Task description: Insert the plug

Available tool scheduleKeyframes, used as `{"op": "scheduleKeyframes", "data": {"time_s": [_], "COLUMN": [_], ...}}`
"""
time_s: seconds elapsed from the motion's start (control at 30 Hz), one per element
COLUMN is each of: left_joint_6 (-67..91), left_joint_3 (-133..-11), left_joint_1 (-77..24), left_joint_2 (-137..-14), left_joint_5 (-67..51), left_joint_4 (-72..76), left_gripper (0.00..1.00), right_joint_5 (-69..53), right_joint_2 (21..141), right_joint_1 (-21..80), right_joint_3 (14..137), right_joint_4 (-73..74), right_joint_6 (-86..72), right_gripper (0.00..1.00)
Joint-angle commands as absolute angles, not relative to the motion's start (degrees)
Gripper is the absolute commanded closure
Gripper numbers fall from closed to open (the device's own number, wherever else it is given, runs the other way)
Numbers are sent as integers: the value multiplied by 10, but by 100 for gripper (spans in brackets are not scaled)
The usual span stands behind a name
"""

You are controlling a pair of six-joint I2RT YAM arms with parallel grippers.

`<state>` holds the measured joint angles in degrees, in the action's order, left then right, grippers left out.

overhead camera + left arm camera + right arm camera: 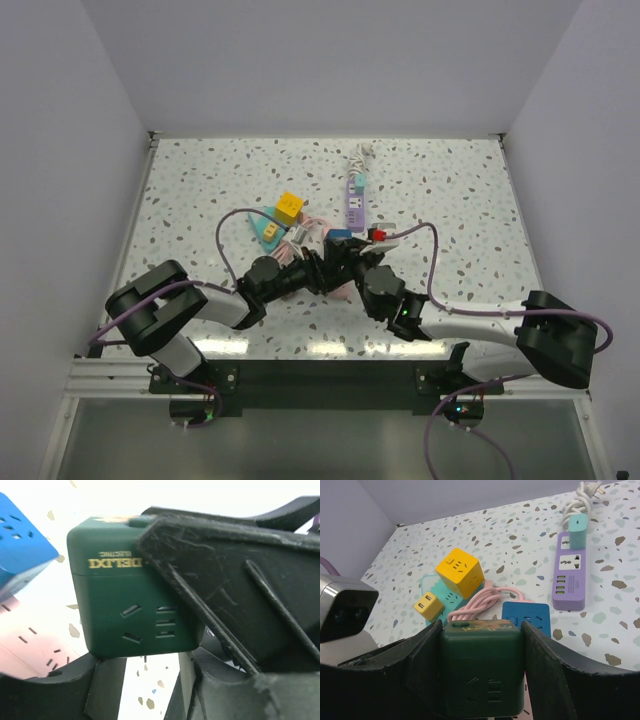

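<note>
Centre of table, both arms converged.

- Dark green plastic cube adapter (482, 650) is off the speckled terrazzo table (520, 535), pinched by the right gripper (482, 675). One black finger is pressed on each side face, so the grip runs left to right across the cube.
- Left gripper (145, 680) is nose to nose with it. The cube sits just above and beyond its fingers. These look spread, with bare tabletop showing between them and nothing held.
- One slotted socket face points at the left wrist, and a fainter one faces back toward the right wrist. No prongs are visible from any angle, so I cannot tell which face carries the plug.
- Purple plastic power strip (570, 572) lies ahead and to the right of the held cube, well apart. Its long axis runs away from the arms. A teal plug block (577, 532) is already seated at its far end, by the coiled white cord (580, 500).
- Blue square socket block (526, 616) is much closer, just beyond the cube, beside a looped pink cable (480, 600).
- My guess is the right arm is the nearer carrier to either receptacle.
- Also present: a yellow cube socket (460, 572), touching a teal block.

Writing: gold "DELIXI ELECTRIC" on the green cube, upside down from the left wrist. There is also gold print on its top face, unreadable.
</note>
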<state>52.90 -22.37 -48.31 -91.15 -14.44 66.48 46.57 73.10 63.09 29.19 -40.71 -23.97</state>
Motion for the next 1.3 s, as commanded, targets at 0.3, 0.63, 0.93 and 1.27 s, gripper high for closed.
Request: {"op": "scheduleKeyframes", "data": {"time_s": [0.3,0.63,0.93,1.27], "left_joint_6": [511,442,331,260], "left_joint_3": [-230,-221,-218,-214], "left_joint_1": [-483,-483,-483,-484], "left_joint_2": [-882,-897,-861,-845], "left_joint_5": [-112,-116,-113,-145], "left_joint_4": [780,798,723,703], "left_gripper": [86,100,100,100], "right_joint_5": [435,429,410,396], "right_joint_2": [726,679,606,520], "right_joint_1": [657,658,657,652], "right_joint_3": [278,277,338,363], "right_joint_4": [-376,-301,-149,-70], "right_joint_6": [-290,-308,-286,-251], "right_gripper": [100,83,16,1]}}
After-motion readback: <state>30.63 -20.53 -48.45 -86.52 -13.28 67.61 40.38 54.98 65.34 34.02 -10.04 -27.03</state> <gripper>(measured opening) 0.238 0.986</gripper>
